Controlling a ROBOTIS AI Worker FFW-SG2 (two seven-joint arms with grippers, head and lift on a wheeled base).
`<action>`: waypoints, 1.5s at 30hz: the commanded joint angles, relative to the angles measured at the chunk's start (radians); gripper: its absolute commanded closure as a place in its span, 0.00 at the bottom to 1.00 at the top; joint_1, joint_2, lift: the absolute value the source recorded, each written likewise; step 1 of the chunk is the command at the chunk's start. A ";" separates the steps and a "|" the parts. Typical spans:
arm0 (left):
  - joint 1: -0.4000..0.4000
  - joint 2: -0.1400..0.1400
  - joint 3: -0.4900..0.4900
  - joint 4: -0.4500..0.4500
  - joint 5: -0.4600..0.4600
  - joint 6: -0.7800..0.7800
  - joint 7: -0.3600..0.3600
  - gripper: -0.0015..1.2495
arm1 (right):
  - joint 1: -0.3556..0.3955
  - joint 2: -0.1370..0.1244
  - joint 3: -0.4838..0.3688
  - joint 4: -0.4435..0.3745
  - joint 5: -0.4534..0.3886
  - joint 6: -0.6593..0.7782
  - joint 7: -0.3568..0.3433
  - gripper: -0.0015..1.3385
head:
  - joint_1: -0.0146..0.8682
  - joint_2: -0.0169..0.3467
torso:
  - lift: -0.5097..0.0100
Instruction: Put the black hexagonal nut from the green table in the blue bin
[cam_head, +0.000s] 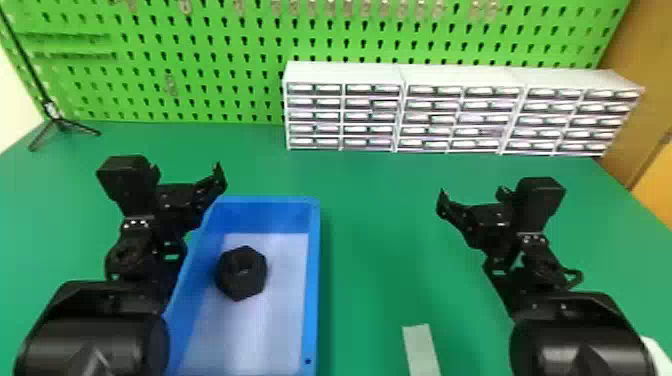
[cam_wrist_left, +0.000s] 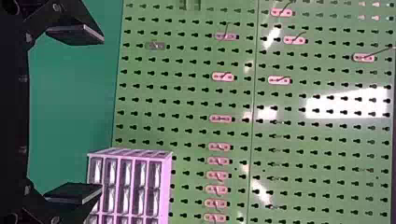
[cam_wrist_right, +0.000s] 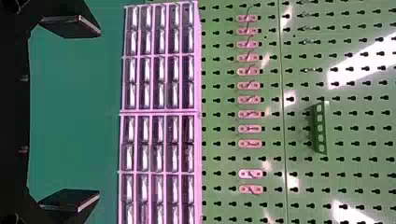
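Observation:
The black hexagonal nut (cam_head: 242, 273) lies on the pale floor of the blue bin (cam_head: 313, 280), toward its left side. Over the bin's back left corner is my left gripper (cam_head: 192, 182), beyond the nut and apart from it. In the left wrist view the left gripper (cam_wrist_left: 74, 114) is open, its two fingers wide apart with nothing between them. My right gripper (cam_head: 470, 205) is held above the right part of the green table (cam_head: 380, 225). The right wrist view has the right gripper (cam_wrist_right: 71, 113) open and holding nothing.
White drawer cabinets (cam_head: 400, 107) stand along the table's back, before a green pegboard (cam_head: 200, 60). A pale strip (cam_head: 421, 350) lies near the front edge, between bin and right arm. A black tripod stand (cam_head: 60, 122) is at the back left.

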 joint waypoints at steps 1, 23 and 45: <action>0.003 0.000 -0.001 0.000 0.000 0.000 0.000 0.13 | -0.001 -0.001 -0.003 0.000 0.000 0.002 0.000 0.07 | 0.79 0.12 | 0.80; 0.005 0.000 -0.001 0.002 0.002 0.001 0.000 0.13 | -0.001 -0.002 -0.001 0.000 0.000 0.006 0.000 0.07 | 0.79 0.12 | 0.80; 0.003 0.000 -0.002 0.003 0.002 0.001 0.000 0.13 | -0.004 -0.007 0.005 0.002 0.000 0.011 0.000 0.07 | 0.79 0.12 | 0.80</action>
